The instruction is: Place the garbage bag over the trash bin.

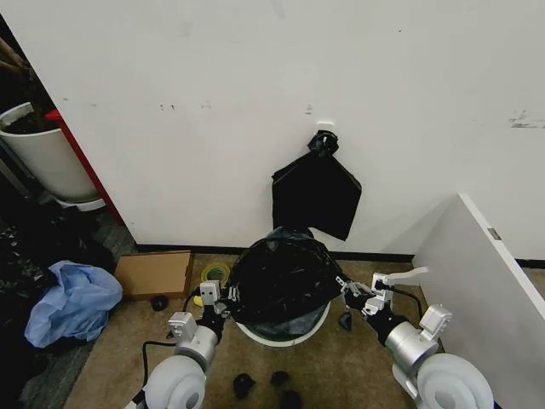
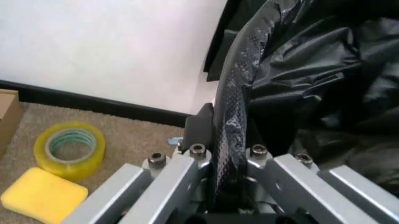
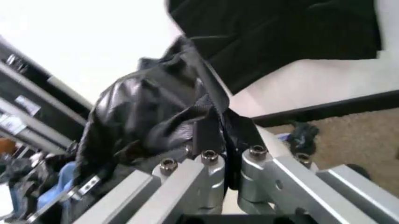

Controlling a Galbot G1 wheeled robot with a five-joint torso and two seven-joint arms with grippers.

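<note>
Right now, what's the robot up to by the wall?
Both arms are working the garbage bag over the trash bin on the floor by the wall. The left tool is shut on the bag's edge on one side, the right tool on the opposite side. The bag billows over the bin's top; cream rim shows below it at the front, so it is not fully down.

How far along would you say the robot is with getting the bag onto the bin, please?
Done: the garbage bag already billows over the top of the trash bin, hiding its mouth. In hand: the left gripper and right gripper each pinch the bag's film at opposite sides. Left: the bin's lower cream wall shows bare below the plastic, and whether the edge sits around the rim cannot be told.
</note>
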